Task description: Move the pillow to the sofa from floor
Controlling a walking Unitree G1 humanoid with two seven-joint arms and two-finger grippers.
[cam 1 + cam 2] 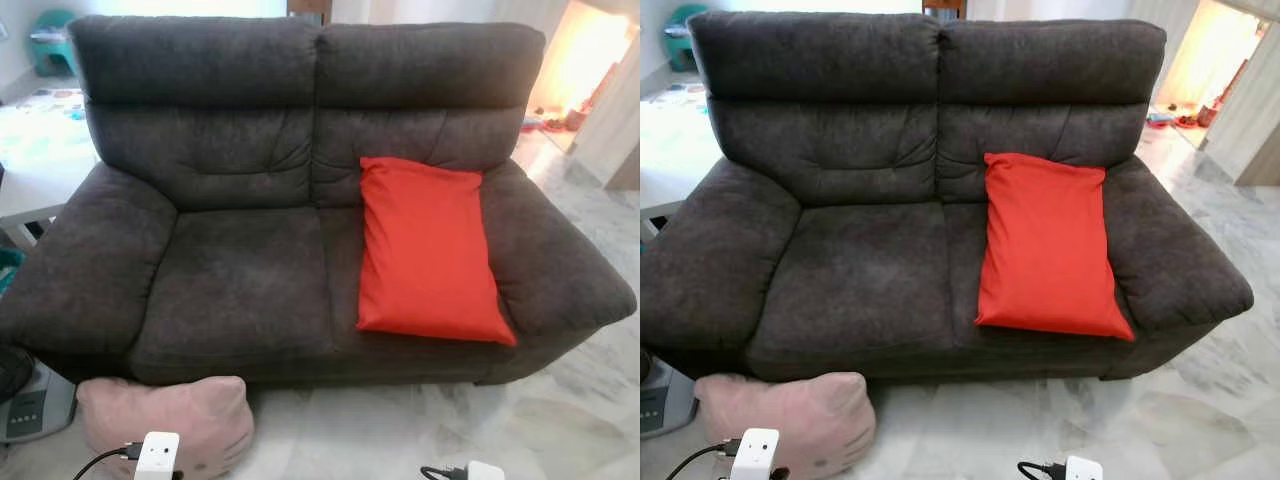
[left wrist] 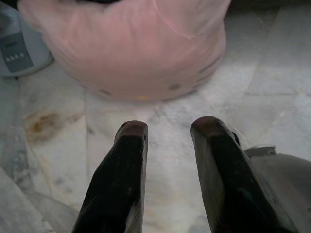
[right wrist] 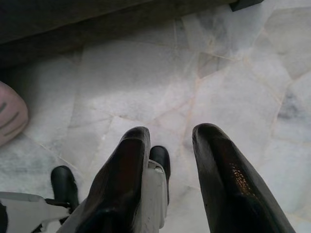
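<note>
A pink pillow [image 1: 170, 415] with a cartoon face lies on the marble floor, against the front left of the dark grey sofa [image 1: 240, 270]. In the left wrist view my left gripper [image 2: 170, 128] hovers open well above the floor, a short way from the pink pillow [image 2: 131, 48] and not touching it. My right gripper [image 3: 172, 135] is open over bare floor in front of the sofa's base, with an edge of the pink pillow [image 3: 9, 119] off to its side. A red pillow [image 1: 425, 250] rests on the sofa's right seat, leaning on the backrest.
A grey appliance [image 1: 25, 405] stands on the floor left of the pink pillow. A low white table [image 1: 40, 175] sits beyond the sofa's left arm. Open marble floor [image 1: 580, 400] stretches to the right, toward a bright doorway [image 1: 585, 60].
</note>
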